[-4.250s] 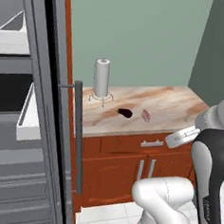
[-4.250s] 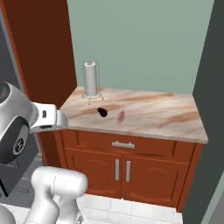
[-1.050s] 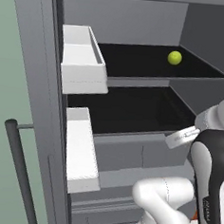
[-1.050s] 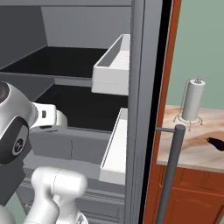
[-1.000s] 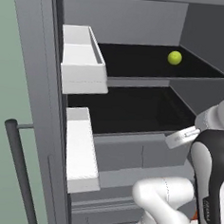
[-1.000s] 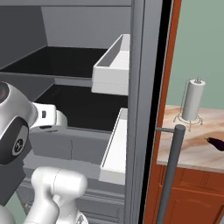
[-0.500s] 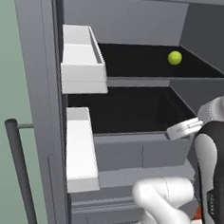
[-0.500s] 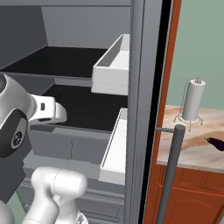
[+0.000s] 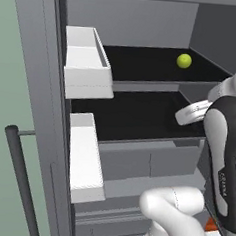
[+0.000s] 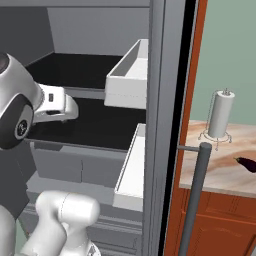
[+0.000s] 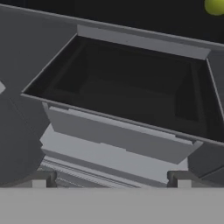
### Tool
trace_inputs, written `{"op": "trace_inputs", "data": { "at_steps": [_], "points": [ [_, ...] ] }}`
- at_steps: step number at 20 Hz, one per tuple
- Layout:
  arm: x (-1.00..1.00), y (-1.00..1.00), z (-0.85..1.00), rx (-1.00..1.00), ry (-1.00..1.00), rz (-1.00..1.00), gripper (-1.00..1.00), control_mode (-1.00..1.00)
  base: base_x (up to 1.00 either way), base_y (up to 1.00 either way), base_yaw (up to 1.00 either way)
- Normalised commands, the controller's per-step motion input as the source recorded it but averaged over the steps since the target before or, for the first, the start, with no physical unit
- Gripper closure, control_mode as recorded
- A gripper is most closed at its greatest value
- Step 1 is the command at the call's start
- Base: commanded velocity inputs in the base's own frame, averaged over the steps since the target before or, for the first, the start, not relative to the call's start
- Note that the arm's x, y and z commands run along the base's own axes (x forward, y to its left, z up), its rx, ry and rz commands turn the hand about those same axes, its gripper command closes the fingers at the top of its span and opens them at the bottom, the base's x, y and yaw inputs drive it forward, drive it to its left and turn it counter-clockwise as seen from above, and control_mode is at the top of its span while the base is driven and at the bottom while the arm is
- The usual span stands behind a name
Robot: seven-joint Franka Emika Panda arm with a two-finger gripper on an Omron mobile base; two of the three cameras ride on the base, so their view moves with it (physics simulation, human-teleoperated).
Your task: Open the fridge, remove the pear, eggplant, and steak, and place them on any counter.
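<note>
The fridge (image 9: 36,58) stands open, both doors swung wide, its black shelves showing. On the upper shelf at the back right sits the yellow-green pear (image 9: 184,60), which also peeks in at the top right of the hand view (image 11: 215,5). My gripper (image 11: 111,180) is open, empty, and level with the bare lower shelf (image 11: 131,94), below and in front of the pear. The white hand (image 10: 56,105) reaches toward that shelf from the left. The dark eggplant (image 10: 247,163) lies on the beige counter (image 10: 215,172) right of the fridge. The steak is out of view.
White door bins (image 9: 86,62) hang on the left door, and more bins (image 10: 131,75) on the right door. A long grey bar handle (image 10: 194,195) juts out between me and the counter. A paper towel holder (image 10: 220,115) stands on the counter. Drawer fronts (image 9: 146,165) sit below the shelves.
Between the oldest frames and the rest, the camera moved from the counter to the open fridge. Over the last second the hand has risen from below the lower shelf's edge to level with it. The gripper stays open.
</note>
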Motion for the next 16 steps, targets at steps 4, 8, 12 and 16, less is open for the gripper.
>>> {"op": "trace_inputs", "data": {
  "at_steps": [4,8,12,16],
  "points": [
    [0.4,-0.03,0.12,0.0,-0.02,-0.12,-1.0,-1.0,0.0,0.0,0.0],
    [0.14,0.0,0.1,0.0,-0.16,-0.21,-1.0,-1.0,0.0,0.0,0.0],
    [0.32,-0.03,0.14,0.06,-0.16,-0.24,-1.0,-1.0,0.0,0.0,0.0],
    [0.34,-0.04,0.5,0.17,-0.04,-0.23,-1.0,-1.0,0.0,0.0,0.0]
  ]
}}
